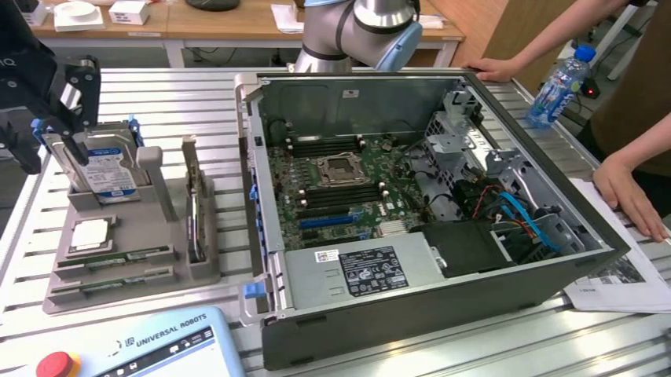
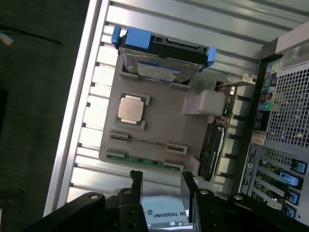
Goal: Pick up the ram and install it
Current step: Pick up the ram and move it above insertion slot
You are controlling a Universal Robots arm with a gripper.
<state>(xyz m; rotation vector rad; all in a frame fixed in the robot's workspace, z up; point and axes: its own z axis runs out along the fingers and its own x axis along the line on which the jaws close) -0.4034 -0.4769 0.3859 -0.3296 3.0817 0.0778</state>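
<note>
Two ram sticks lie edge-up in slots at the near end of a grey holder tray [image 1: 126,224]: one ram [image 1: 118,258] [image 2: 147,142] and a second ram [image 1: 110,283] [image 2: 145,161]. My gripper [image 2: 162,186] [image 1: 42,137] hangs well above the tray. In the wrist view it is open with nothing between its fingers, and the ram end of the tray lies below its fingertips. The open computer case [image 1: 419,196] lies on its side at the exterior view's right, with the motherboard [image 1: 335,181] and its long dark memory slots [image 1: 335,196] exposed.
The tray also holds a hard drive [image 1: 105,169] upright, a silver processor [image 1: 89,236] and a dark card [image 1: 194,212] on edge. A teach pendant [image 1: 126,345] lies near the tray. A person's hands [image 1: 629,196] rest by the case beside a water bottle [image 1: 559,82].
</note>
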